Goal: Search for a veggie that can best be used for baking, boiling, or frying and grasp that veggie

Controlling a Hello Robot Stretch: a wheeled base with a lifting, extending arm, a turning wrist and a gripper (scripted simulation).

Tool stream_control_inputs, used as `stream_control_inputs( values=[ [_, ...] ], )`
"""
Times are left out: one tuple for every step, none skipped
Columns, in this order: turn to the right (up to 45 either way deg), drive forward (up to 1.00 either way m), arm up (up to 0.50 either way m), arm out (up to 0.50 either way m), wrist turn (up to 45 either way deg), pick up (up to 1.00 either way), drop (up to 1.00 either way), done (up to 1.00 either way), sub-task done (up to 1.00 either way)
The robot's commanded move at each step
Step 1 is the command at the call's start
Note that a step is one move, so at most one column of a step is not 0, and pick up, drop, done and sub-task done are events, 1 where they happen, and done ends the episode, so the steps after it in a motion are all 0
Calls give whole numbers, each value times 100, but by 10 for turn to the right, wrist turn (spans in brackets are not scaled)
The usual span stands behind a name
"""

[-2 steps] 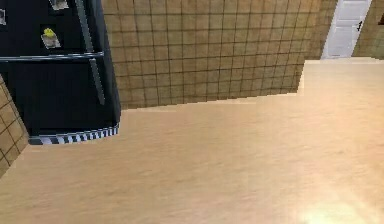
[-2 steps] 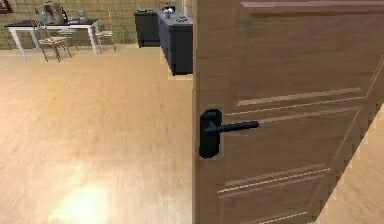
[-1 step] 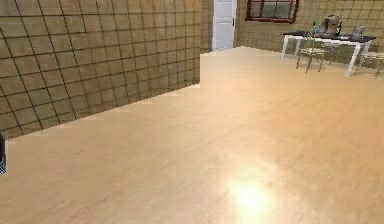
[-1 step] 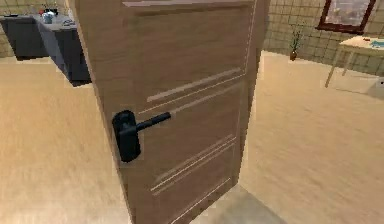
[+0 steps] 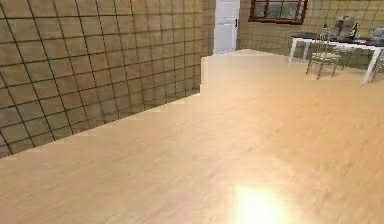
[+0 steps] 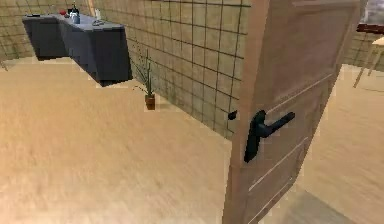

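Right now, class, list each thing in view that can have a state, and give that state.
wooden door, standing open
door handle, roughly level
potted plant, upright on the floor
white door, looks shut
white table, bearing several small things
chair, upright beside the white table
dark counter, small things on top

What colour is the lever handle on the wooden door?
The handle is black, set against the light wood door; it shows best in the arm side view.

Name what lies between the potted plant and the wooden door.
In the arm side view: bare floor and tiled wall from potted plant to wooden door.
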Motion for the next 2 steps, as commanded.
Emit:
stream_control_inputs(
  values=[
    [450,0,0,0,0,0,0,0,0],
    [60,0,0,0,0,0,0,0,0]
  ],
)
